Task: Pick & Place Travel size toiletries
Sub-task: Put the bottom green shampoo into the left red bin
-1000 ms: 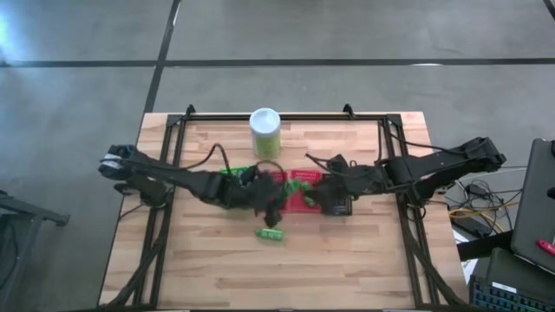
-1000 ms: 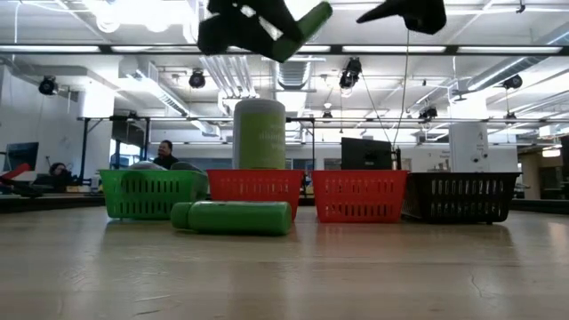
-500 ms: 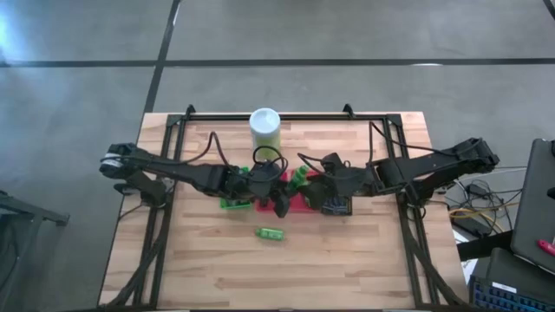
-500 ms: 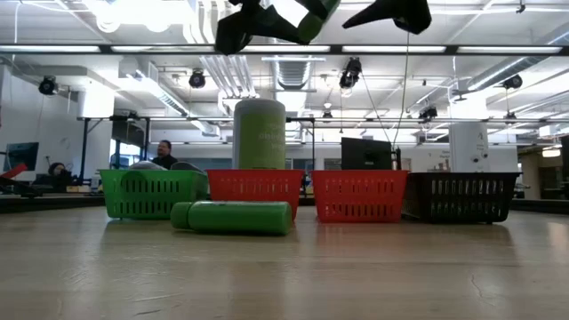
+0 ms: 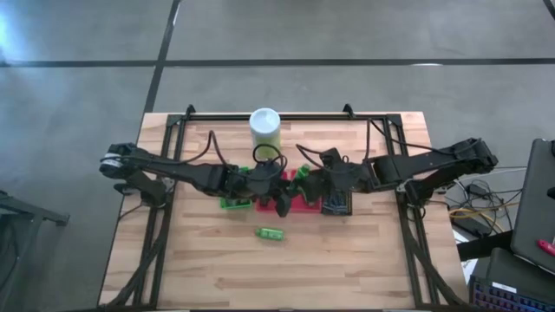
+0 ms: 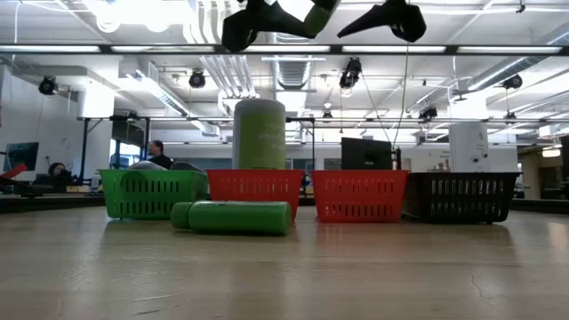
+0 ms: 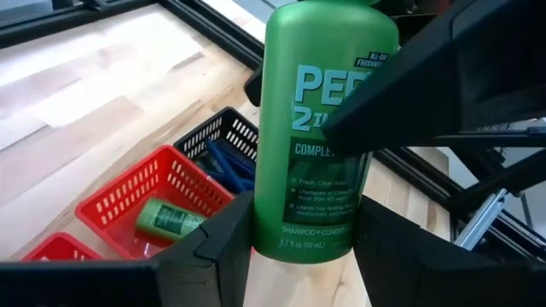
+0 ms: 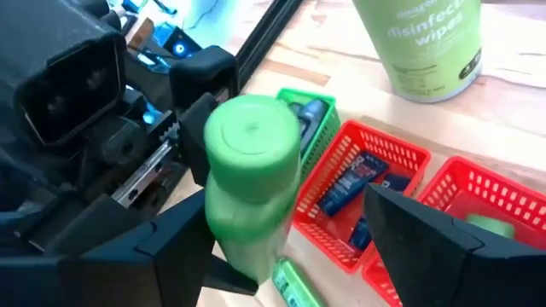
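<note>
Left end effector (image 7: 303, 234) is clamped on a green shampoo bottle (image 7: 328, 128), one finger on each side near its bottom, holding it up in the air over the row of little baskets. Right end effector (image 8: 288, 200) is right there at the cap end of that bottle with its fingers spread. One finger is close to the bottle and the other has a clear gap, so it's not gripping anything.

A second green bottle (image 5: 270, 233) lies on its side on the tabletop (image 5: 347, 260), out in front of the baskets. A smaller green bottle (image 7: 171, 220) sits in a red basket (image 7: 145, 192), and a few dark tubes (image 7: 226, 162) are in the black basket (image 7: 213, 132) next to it. The tall wipes canister (image 5: 264, 128) stands behind the baskets.
</note>
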Controlling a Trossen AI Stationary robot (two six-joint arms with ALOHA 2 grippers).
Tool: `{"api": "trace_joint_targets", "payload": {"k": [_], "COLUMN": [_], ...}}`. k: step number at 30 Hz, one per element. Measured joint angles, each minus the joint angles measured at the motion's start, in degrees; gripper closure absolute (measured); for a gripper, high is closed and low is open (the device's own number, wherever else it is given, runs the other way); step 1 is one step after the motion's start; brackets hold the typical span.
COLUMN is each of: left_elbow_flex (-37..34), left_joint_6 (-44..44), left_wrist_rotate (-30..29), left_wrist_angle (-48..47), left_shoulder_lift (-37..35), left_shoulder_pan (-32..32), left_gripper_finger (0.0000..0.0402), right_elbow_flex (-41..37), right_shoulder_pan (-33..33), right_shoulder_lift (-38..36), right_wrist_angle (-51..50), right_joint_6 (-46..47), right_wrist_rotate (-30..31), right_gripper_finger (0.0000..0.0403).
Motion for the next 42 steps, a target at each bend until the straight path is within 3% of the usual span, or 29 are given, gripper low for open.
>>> {"api": "trace_joint_targets", "payload": {"k": [14,33,42], "left_elbow_flex": [-0.1,-0.1,-0.2], "left_joint_6": [2.1,2.9,2.3], "left_wrist_rotate": [1.7,2.1,2.6], "left_wrist_angle": [0.4,-1.3,-0.8], "left_shoulder_lift": [0.0,0.0,-0.1], "left_shoulder_pan": [0.7,0.9,0.9], "left_gripper_finger": [0.0225,0.0223,0.0134], "right_elbow_flex": [0.2,0.2,0.2], "right_shoulder_pan": [-0.3,-0.7,-0.9], "right_shoulder_lift": [1.7,2.2,2.2], "right_wrist_angle": [3.0,3.5,1.0], "right_joint_6": [1.5,1.7,1.6], "right_wrist_rotate": [0.3,0.2,0.5], "right_gripper_finger": [0.0110,0.0244,0.0312]}}
